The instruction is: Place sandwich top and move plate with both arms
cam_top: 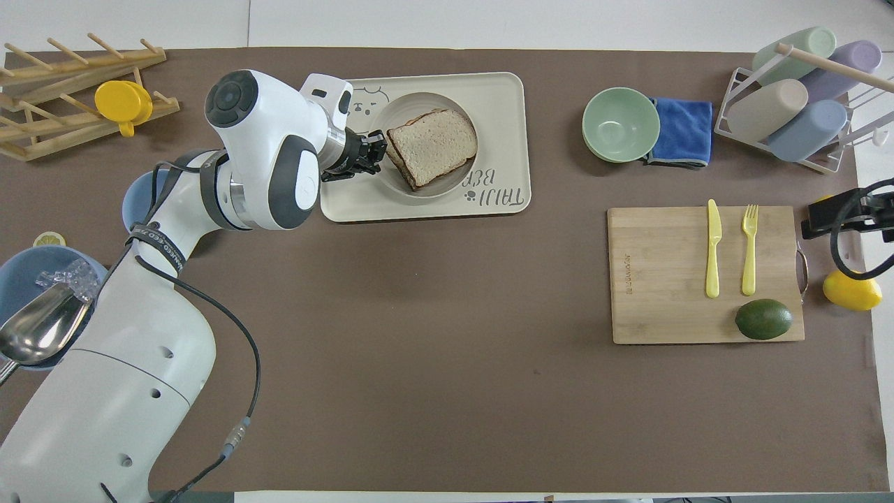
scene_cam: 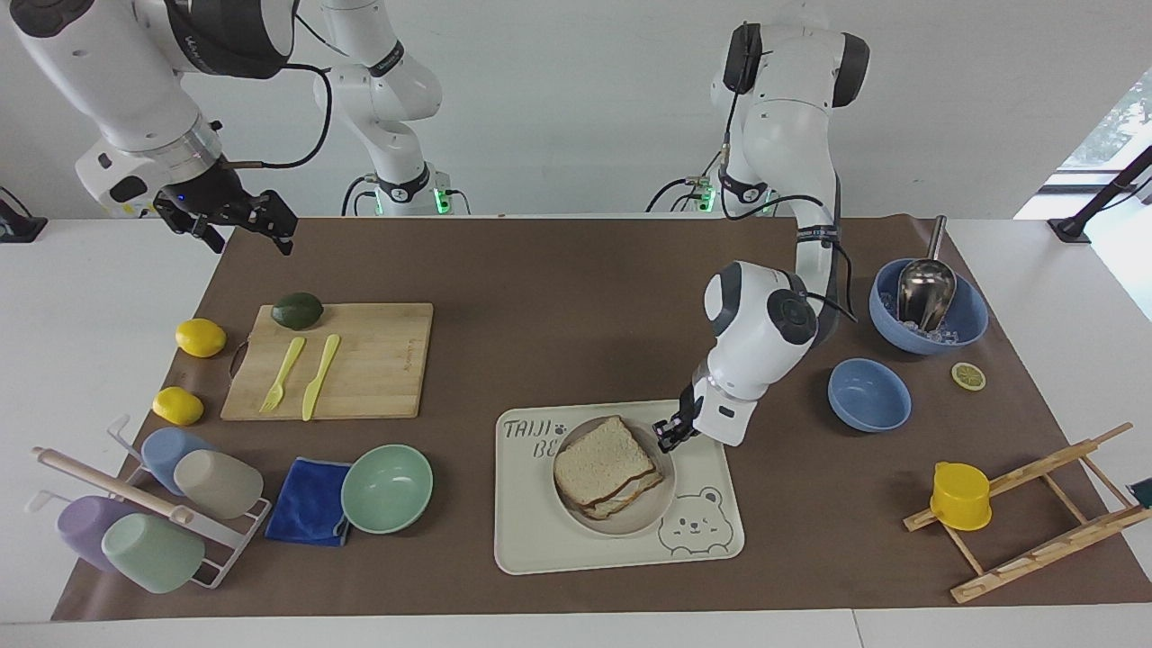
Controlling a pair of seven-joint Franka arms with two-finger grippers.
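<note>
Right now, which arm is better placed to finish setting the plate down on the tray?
Left. Its gripper is at the plate's rim over the tray; the right gripper waits over the table's edge near the cutting board.

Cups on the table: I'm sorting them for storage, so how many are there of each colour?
Yellow cup: 1
Blue cup: 1
Beige cup: 1
Purple cup: 1
Green cup: 1
Total: 5

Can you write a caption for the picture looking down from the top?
Left gripper at the rim of the sandwich plate on the bear tray.
</note>
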